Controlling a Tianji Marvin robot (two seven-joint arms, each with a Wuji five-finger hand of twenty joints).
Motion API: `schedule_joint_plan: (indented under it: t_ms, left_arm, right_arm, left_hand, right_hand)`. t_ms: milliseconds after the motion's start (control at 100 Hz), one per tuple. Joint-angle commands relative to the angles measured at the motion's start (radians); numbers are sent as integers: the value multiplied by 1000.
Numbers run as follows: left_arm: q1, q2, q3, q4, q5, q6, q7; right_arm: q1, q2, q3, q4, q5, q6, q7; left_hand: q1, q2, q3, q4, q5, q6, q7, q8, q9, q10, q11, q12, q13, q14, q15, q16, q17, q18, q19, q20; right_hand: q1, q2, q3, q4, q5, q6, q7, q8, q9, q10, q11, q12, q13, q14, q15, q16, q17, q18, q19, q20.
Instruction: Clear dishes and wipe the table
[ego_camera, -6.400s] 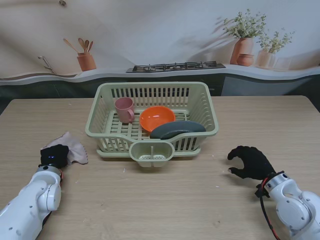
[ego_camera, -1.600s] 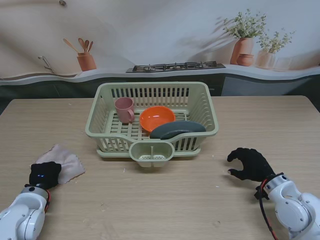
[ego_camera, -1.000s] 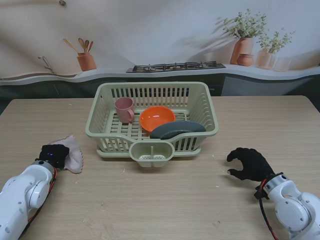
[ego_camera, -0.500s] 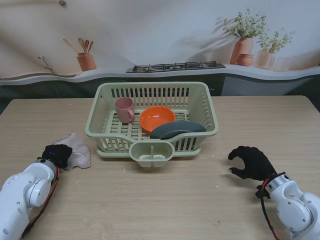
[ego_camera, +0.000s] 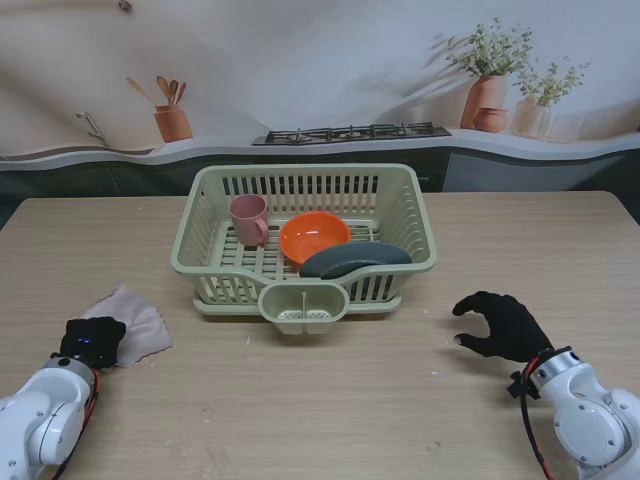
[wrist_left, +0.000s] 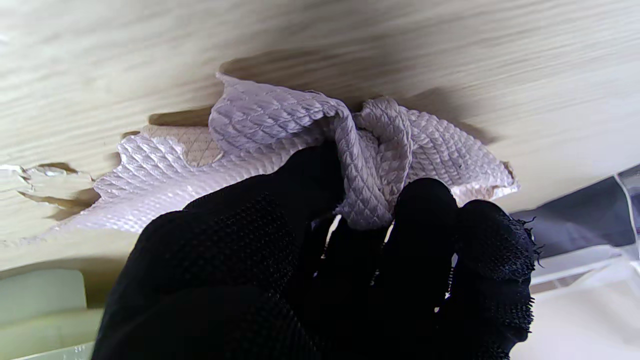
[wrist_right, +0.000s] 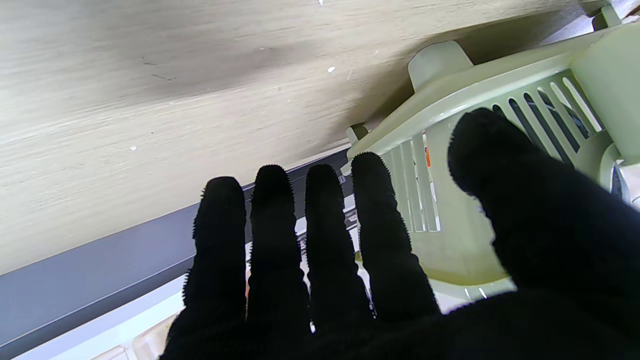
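Observation:
A pale pink quilted cloth (ego_camera: 132, 318) lies on the wooden table (ego_camera: 330, 400) at the near left. My left hand (ego_camera: 92, 342) is shut on the cloth (wrist_left: 310, 145), pinching a fold between thumb and fingers (wrist_left: 430, 210). A green dish rack (ego_camera: 205, 245) stands in the middle, holding a pink cup (ego_camera: 249, 219), an orange bowl (ego_camera: 314, 237) and a dark grey plate (ego_camera: 354, 259). My right hand (ego_camera: 502, 327) rests at the near right, open with fingers (wrist_right: 320, 235) apart and nothing in it. The rack (wrist_right: 450, 130) shows beyond those fingers.
A cutlery cup (ego_camera: 302, 304) hangs on the rack's near side. Small crumbs (ego_camera: 249, 341) dot the table near the rack. Beyond the table's far edge runs a printed kitchen backdrop.
My left hand has dragged the cloth back and forth on the near left of the table; in the last half second it pulled nearer to me and leftward. The right hand has barely moved.

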Motion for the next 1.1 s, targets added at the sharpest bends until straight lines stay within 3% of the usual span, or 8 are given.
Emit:
schedule_joint_plan:
  t_ms: [0, 230, 400, 630, 770, 920, 1000, 1090]
  left_arm:
    - [24, -4, -1, 12, -4, -6, -12]
    - [-4, -2, 13, 58, -2, -12, 42]
    - [-94, 5, 52, 126, -12, -27, 56]
    - [-235, 13, 117, 223, -39, -56, 78]
    - [-271, 10, 127, 244, -63, -83, 108]
    - [-276, 11, 115, 252, -58, -131, 163]
    - [-271, 11, 102, 250, -57, -158, 188]
    - [-264, 7, 85, 246, -69, -190, 216]
  right_arm:
    - [-8, -4, -1, -9, -9, 1, 17]
    - [-8, -4, -7, -10, -10, 10, 17]
    - [-8, -4, -7, -9, -14, 12, 15]
    - [-11, -4, -9, -14, -18, 19, 17]
    - [-9, -3, -10, -13, -22, 16, 16]
    - [-11, -4, -7, -15, -23, 17, 14]
    - [-11, -4, -5, -14, -26, 14, 11]
    - [-12, -4, -5, -14, -25, 13, 9]
  left_hand:
    - [65, 35, 36, 11, 83, -156, 78, 25, -1, 13, 12, 22, -7, 69, 15, 13, -26, 35, 40, 27]
    - [62, 36, 35, 11, 81, -158, 75, 23, -4, 13, 11, 14, -11, 67, 13, 12, -26, 35, 40, 28]
    - [60, 37, 34, 11, 77, -158, 71, 19, -12, 12, 13, 7, -19, 64, 9, 9, -35, 35, 31, 25]
    - [67, 55, 30, 5, 55, -168, 30, 18, -69, -6, -12, -26, -104, 51, -44, -22, -140, 35, -41, -4]
    - [57, 55, 24, 8, 8, -152, -78, -32, -151, -30, -115, -48, -211, 52, -170, -94, -264, 35, -146, -72]
    - [-57, 31, 93, -5, -39, -134, -313, -6, -374, -50, -20, -219, -355, 15, -286, -168, -389, 21, -172, -195]
    - [-123, 50, 125, 12, -68, -132, -406, -10, -441, -69, -35, -227, -416, 0, -339, -192, -431, -8, -192, -221]
    - [-182, 80, 155, 64, -100, -132, -488, -24, -512, -96, -65, -240, -488, -25, -419, -241, -492, -30, -241, -269]
  right_hand:
    - [-36, 15, -20, 28, -27, 1, -8, 0, -16, -15, -17, -15, 10, -20, -18, -14, -13, 19, -17, -12]
    - [-35, 16, -21, 29, -22, 2, -13, -5, -13, -12, -17, -15, 12, -15, -17, -13, -9, 8, -18, -12]
    - [-35, 16, -20, 29, -22, 3, -13, -6, -14, -11, -16, -14, 11, -16, -13, -11, -9, 3, -18, -11]
    - [-37, 17, -22, 29, -17, 4, -11, -5, -12, -9, -12, -11, 7, -12, -6, -7, -13, -2, -16, -7]
    - [-37, 16, -23, 30, -18, 4, -11, -5, -14, -8, -10, -11, 6, -11, -1, -5, -15, -3, -15, -4]
    - [-37, 16, -24, 30, -17, 5, -11, -5, -14, -8, -9, -10, 4, -11, -1, -5, -16, -4, -16, -3]
    - [-38, 15, -26, 29, -18, 4, -11, -5, -14, -7, -9, -10, 4, -11, -1, -5, -16, -3, -16, -2]
    - [-37, 14, -27, 30, -19, 5, -12, -5, -13, -8, -9, -10, 5, -11, -1, -5, -17, -3, -17, -2]
